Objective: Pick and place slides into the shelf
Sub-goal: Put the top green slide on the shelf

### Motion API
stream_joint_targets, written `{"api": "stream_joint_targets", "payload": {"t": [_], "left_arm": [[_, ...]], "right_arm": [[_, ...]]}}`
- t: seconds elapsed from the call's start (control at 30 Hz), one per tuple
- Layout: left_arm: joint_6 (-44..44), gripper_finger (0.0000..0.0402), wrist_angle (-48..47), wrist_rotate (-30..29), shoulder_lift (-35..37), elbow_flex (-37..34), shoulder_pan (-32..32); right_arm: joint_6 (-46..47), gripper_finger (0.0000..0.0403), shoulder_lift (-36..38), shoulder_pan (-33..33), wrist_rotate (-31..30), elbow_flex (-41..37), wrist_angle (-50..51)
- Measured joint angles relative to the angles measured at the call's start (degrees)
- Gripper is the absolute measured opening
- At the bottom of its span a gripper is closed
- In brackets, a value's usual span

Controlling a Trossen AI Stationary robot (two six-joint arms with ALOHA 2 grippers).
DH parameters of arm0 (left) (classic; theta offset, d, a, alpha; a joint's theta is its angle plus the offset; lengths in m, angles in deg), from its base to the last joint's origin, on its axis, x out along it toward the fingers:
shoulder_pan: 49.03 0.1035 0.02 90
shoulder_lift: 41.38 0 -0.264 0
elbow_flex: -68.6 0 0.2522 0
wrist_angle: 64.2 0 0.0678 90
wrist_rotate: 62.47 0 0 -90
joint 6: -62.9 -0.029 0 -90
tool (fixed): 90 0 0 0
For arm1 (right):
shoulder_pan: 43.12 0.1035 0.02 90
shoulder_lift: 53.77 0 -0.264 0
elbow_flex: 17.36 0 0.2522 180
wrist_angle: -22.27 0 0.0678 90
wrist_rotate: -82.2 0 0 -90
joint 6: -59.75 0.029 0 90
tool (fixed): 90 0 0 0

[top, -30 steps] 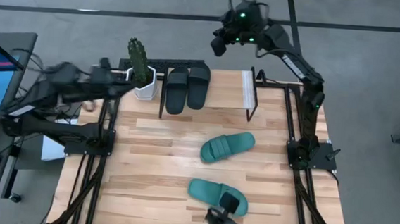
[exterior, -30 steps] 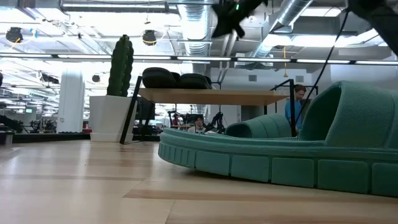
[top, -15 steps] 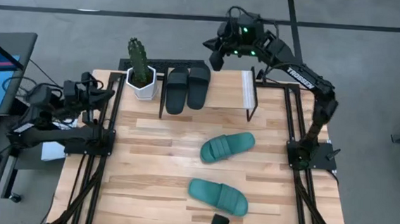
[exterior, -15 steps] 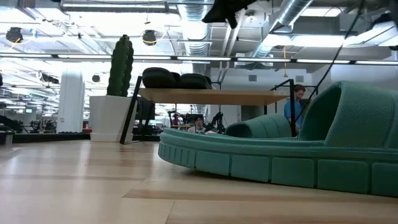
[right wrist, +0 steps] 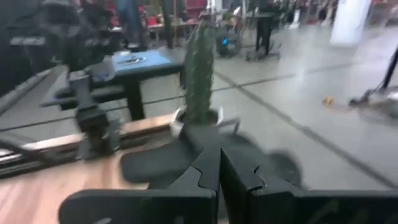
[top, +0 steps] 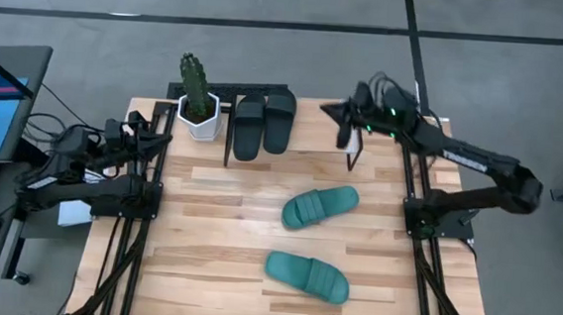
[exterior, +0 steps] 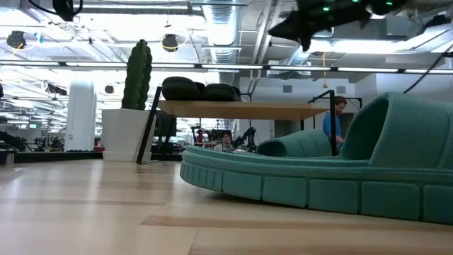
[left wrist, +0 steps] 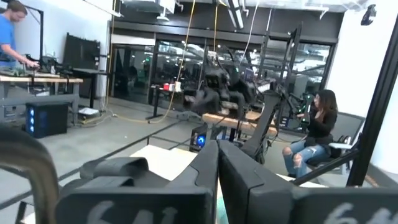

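Both grippers are pressed fully shut and hold nothing. Farthest left, the left gripper point(top: 154, 132) hovers over the table's point(top: 217, 223) left edge, its arm folded low beside the frame; in its wrist view the two dark fingers point(left wrist: 205, 171) meet along one seam. Next comes a cactus in a white pot point(top: 198, 100) at the back left corner, just beside the shelf point(top: 314, 120). Two black slides point(top: 263, 122) lie side by side on the shelf's wooden top, toward its left half (the low view shows them as dark humps point(exterior: 200, 89) above the panel). Toward the middle of the table, well apart from the shelf, one teal slide point(top: 319, 206) lies at a slant, and a second teal slide point(top: 307, 276) lies nearer the front edge. At the right, the right gripper point(top: 345, 118) hangs above the shelf's right end, its closed fingers point(right wrist: 211, 168) pointing toward the cactus.
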Motion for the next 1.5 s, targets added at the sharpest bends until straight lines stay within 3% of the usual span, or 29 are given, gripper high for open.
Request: {"api": "stream_joint_targets", "payload": {"t": [0.27, 0.4, 0.5, 0.67, 0.8, 1.07, 1.23, 1.5], "left_arm": [[2.8, 0.0000, 0.1, 0.0, 0.0, -0.3, 0.0], [4.3, 0.0000, 1.9, 0.4, -0.7, -0.3, 0.0], [10.4, 0.0000, 1.1, 2.2, -1.9, -0.3, 0.0], [16.9, 0.0000, -2.4, 2.9, -4.4, -0.3, 0.0], [22.1, 0.0000, -4.7, 0.1, -6.2, -0.3, 0.0], [28.1, 0.0000, -5.7, -7.4, -8.4, -0.3, 0.0], [29.4, 0.0000, -4.7, -7.6, -8.3, -0.3, 0.0], [25.3, 0.0000, 1.4, -7.2, -8.4, -0.3, 0.0]], "right_arm": [[1.7, 0.0000, 8.0, 9.2, -0.7, -14.0, 2.1], [2.6, 0.0000, 9.8, 17.9, -12.8, -18.7, 1.7], [4.0, 0.0000, 11.0, 24.4, -21.2, -21.3, 2.0], [7.9, 0.0000, 12.0, 34.7, -27.3, -23.0, 4.6], [13.6, 0.0000, 12.0, 43.6, -32.0, -23.1, 8.2], [27.1, 0.0000, 12.0, 62.1, -32.7, -23.1, 12.6], [31.5, 0.0000, 10.9, 73.4, -31.7, -23.1, 13.4], [48.7, 0.0000, 2.3, 79.7, -35.6, -23.1, 10.7]]}}
